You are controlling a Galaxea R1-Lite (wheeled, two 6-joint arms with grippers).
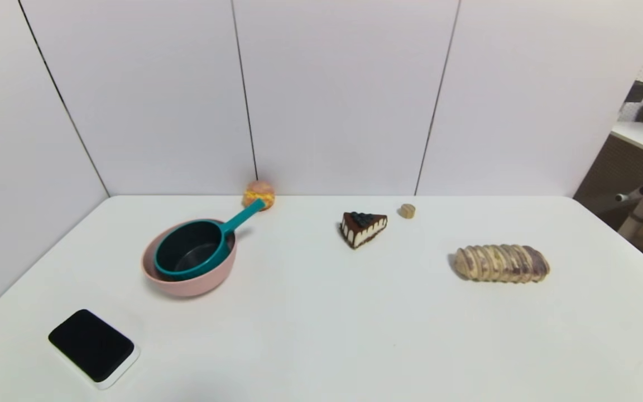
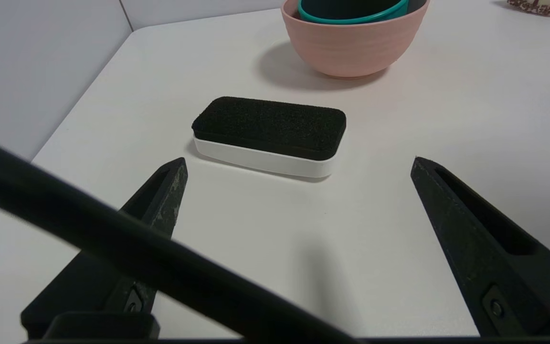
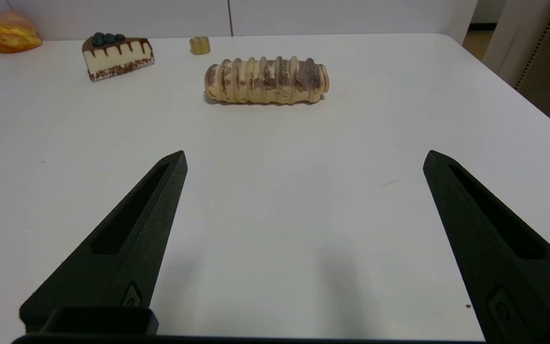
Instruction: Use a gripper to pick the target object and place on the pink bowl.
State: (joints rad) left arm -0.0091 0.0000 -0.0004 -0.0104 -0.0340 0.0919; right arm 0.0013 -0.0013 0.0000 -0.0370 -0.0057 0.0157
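Observation:
The teal saucepan [image 1: 193, 251] sits inside the pink bowl [image 1: 187, 282] on the left half of the white table, its straight handle [image 1: 243, 216] sticking out over the rim toward the back. The left wrist view shows the bowl [image 2: 351, 50] with the saucepan's teal rim [image 2: 351, 16] in it, well beyond my left gripper [image 2: 299, 160]. That gripper hovers open and empty over bare table, close to a black-topped eraser. My right gripper [image 3: 305, 154] is also open and empty above the table's right half. Neither gripper appears in the head view.
A black-and-white eraser [image 1: 92, 347] [image 2: 270, 134] lies at the front left. A cake slice [image 1: 363, 228] [image 3: 117, 56], a small tan cylinder [image 1: 407, 210], a striped bread roll [image 1: 501, 262] [image 3: 266, 80] and an orange pastry [image 1: 259, 194] lie farther back. Panels wall the table's left and back.

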